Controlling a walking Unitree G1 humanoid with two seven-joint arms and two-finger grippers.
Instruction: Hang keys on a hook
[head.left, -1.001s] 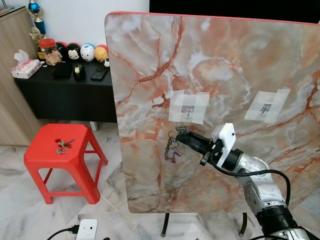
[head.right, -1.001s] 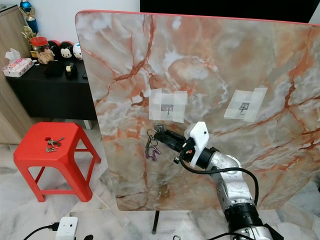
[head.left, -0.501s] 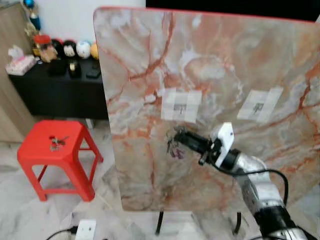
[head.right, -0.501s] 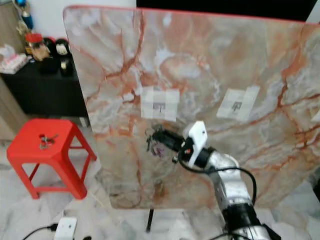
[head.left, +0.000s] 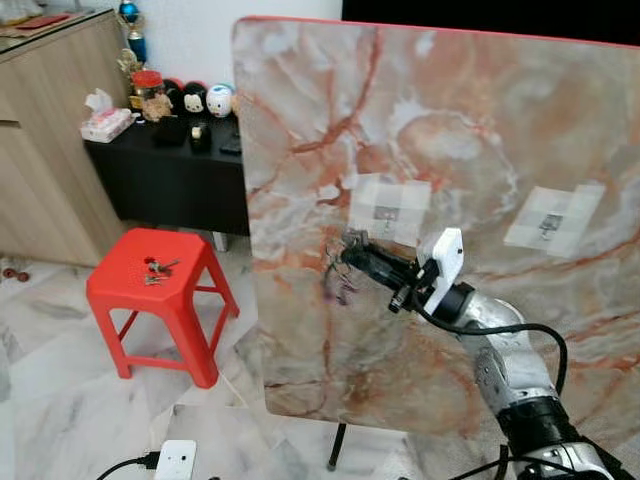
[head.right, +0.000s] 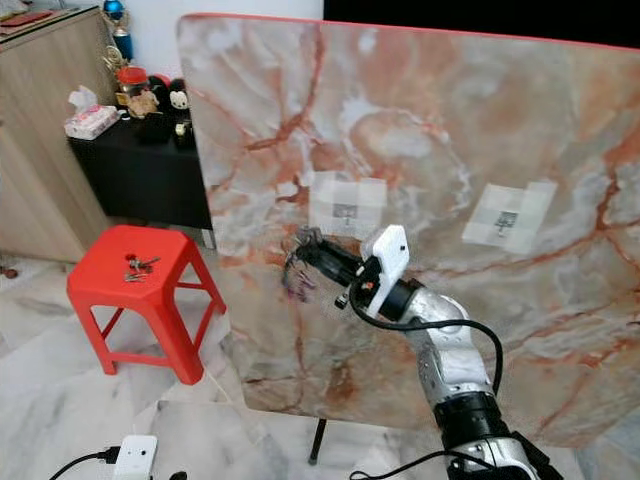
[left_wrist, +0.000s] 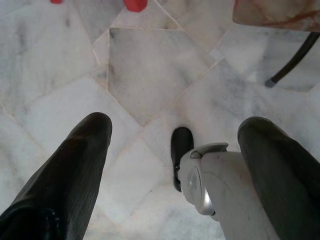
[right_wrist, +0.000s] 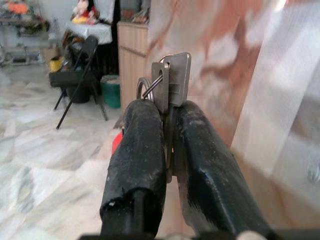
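My right gripper is shut on a bunch of keys, held up in front of the upright marble board. The keys dangle just below and left of a small metal hook taped to the board. A second taped hook sits further right. In the right wrist view a flat silver key and its ring stick out from between the fingers. Another bunch of keys lies on the red stool. My left gripper hangs open over the floor.
A black side table with toys, a jar and a tissue pack stands behind the stool, next to a wooden cabinet. A white camera with a cable sits on my left wrist, above the marble floor. The board's thin legs stand near my feet.
The camera has shifted, so the whole scene sits further right. My right gripper has risen slightly with the keys and has moved left.
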